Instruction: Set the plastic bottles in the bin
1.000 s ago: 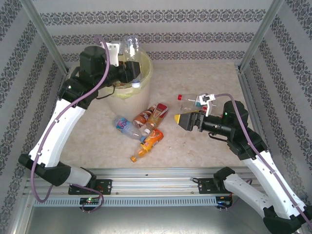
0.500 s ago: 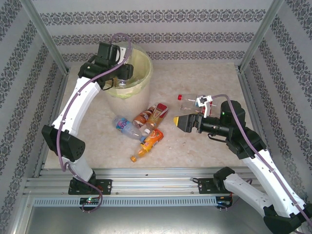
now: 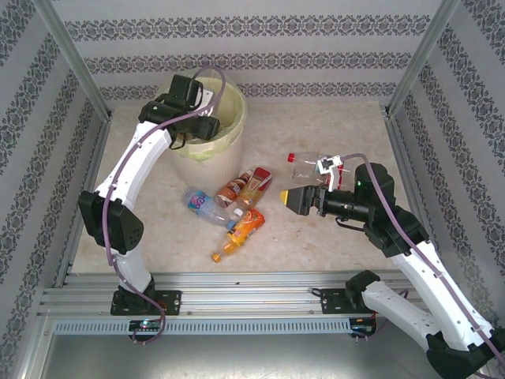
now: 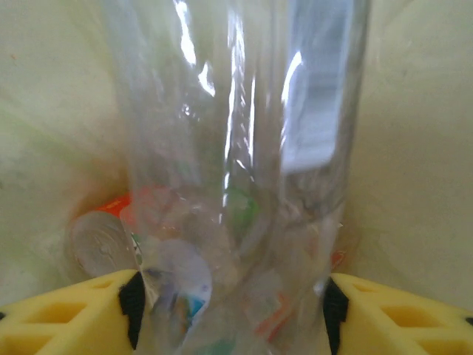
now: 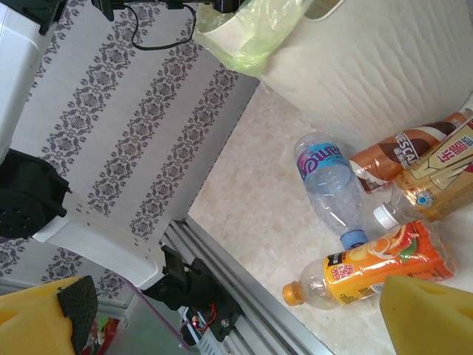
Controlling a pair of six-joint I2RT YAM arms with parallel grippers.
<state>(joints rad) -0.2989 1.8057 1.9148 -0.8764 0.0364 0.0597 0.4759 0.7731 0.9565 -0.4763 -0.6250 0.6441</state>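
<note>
Your left pincer (image 4: 230, 314) is letting go of a clear bottle (image 4: 236, 148) between its yellow fingers (image 4: 66, 314) in the mouth of the bin (image 3: 207, 167). Discarded bottles (image 4: 100, 244) lie in the bag below it. Your right pincer (image 3: 290, 197) hangs spread and empty over the surface (image 3: 316, 245), near a red-capped bottle (image 3: 304, 167). Clustered by the bin's foot lie a blue-labelled bottle (image 5: 325, 177), a brown bottle (image 5: 395, 151), a cream-and-red bottle (image 5: 443, 174) and an orange bottle (image 5: 377, 262).
</note>
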